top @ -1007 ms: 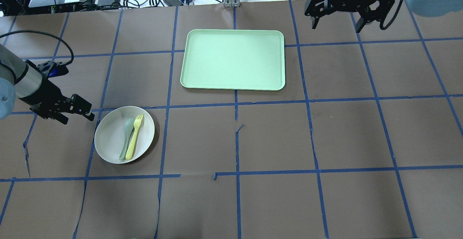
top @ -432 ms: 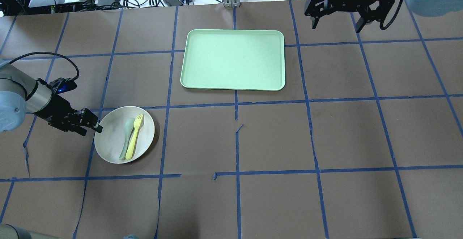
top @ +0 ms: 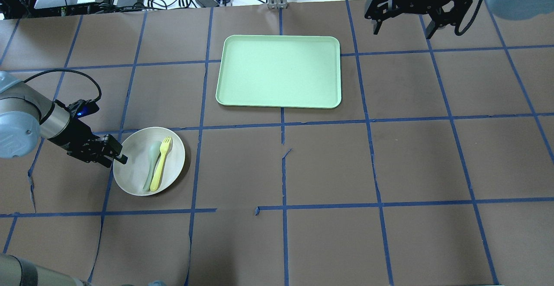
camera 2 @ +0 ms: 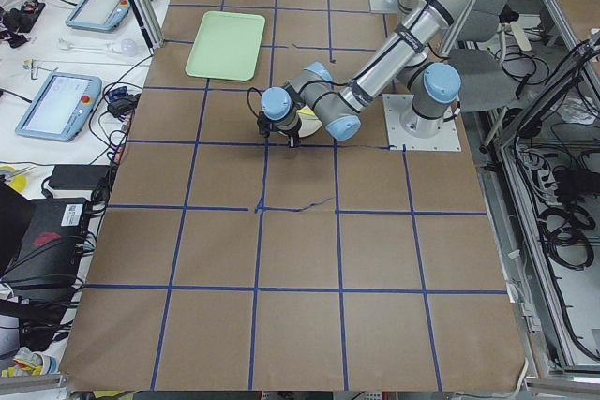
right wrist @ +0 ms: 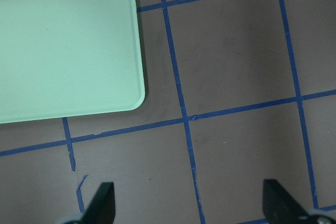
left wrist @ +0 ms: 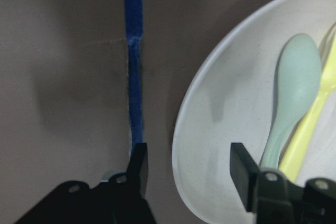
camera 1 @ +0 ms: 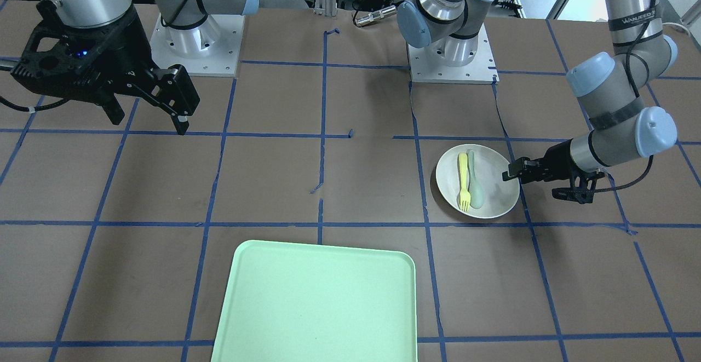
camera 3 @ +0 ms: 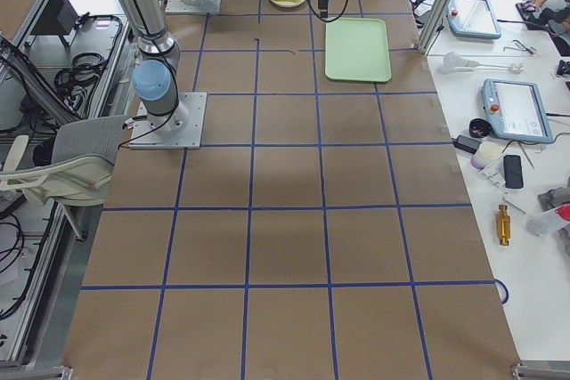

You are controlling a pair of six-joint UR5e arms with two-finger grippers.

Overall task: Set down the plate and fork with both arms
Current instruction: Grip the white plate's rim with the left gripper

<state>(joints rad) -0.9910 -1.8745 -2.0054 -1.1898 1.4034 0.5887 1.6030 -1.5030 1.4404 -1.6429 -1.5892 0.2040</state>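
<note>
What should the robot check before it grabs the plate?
1. Left gripper open: ok.
2. Its fingers straddle the plate rim, one inside, one outside: ok.
3. Fingers low enough to pinch the rim: cannot tell.
4. Fork and spoon lie on the plate, not touching the inside finger: ok, though the spoon is close.
5. Tray has nothing on it: ok.
6. Right gripper open, far from the plate: ok.
</note>
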